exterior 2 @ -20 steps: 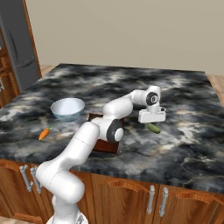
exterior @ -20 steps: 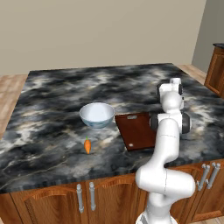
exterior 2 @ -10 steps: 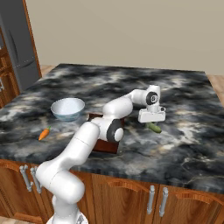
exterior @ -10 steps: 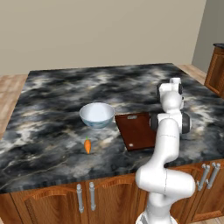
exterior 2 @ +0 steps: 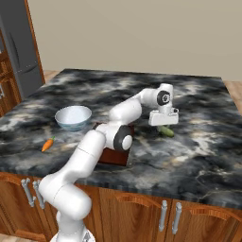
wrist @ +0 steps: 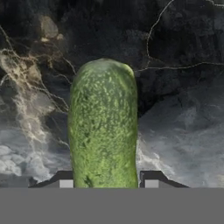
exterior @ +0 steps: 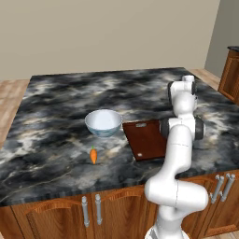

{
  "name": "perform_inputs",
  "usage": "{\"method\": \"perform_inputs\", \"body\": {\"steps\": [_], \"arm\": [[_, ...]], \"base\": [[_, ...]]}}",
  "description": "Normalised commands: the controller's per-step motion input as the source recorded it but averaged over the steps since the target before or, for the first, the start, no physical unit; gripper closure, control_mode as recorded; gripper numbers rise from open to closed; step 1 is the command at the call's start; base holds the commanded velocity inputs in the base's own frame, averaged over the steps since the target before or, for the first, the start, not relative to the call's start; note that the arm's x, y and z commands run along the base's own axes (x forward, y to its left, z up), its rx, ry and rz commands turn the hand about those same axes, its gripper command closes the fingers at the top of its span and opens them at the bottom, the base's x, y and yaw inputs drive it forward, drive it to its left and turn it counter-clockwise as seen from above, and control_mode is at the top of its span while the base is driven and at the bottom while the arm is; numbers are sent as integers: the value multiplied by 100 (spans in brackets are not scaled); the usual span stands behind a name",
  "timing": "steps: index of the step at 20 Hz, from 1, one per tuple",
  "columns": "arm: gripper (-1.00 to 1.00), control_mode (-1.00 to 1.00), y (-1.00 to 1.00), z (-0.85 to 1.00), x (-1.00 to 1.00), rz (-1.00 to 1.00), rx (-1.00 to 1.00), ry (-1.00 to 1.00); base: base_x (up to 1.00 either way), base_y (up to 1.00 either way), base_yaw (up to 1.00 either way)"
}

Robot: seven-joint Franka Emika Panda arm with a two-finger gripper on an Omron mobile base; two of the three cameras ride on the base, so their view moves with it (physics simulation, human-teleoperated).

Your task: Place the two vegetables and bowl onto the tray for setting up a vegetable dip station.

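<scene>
Orange carrot [exterior: 93, 155] lies farthest from the gripper [exterior 2: 163, 126], out on the dark marble counter [exterior: 56, 116] past the bowl [exterior: 103, 122]; it sits loose on the stone, well apart from the tray [exterior: 148, 138], so that vegetable is not yet placed. The pale bowl stands upright nearer in, just beside the tray's far corner but off it, so it too is left to do. The reddish-brown tray comes next, between the bowl and the gripper, and its visible surface carries nothing, though the arm hides part of it. Beyond the tray's near edge, the gripper rises from the counter with the green vegetable [wrist: 103, 127], which is held off the marble. In the hand view the 2 fingertips [wrist: 151, 180] stand on either side of its near end, pressed close to its flanks, so the gripper looks closed around the green vegetable. In the right base view the vegetable appears to have risen off the stone with the hand. By my reading, 0 of the 3 items are on the tray: the first grasp is made and the lift is under way; the carry to the tray, then the carrot and the bowl remain.
</scene>
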Motion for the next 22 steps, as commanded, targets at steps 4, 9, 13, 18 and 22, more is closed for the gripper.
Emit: {"method": "perform_inputs", "body": {"steps": [4, 9, 13, 18, 22], "arm": [[100, -100, 43, 36, -55, 14, -5, -6], [100, -100, 52, 34, -71, 15, -6, -9], [100, -100, 55, 35, -80, 17, -5, -10], [100, -100, 57, 27, -64, 14, -3, -7], [100, -100, 64, 18, -64, 14, -1, -3]], "base": [[0, 0, 0], [0, 0, 0], [0, 0, 0], [0, 0, 0], [0, 0, 0]]}}
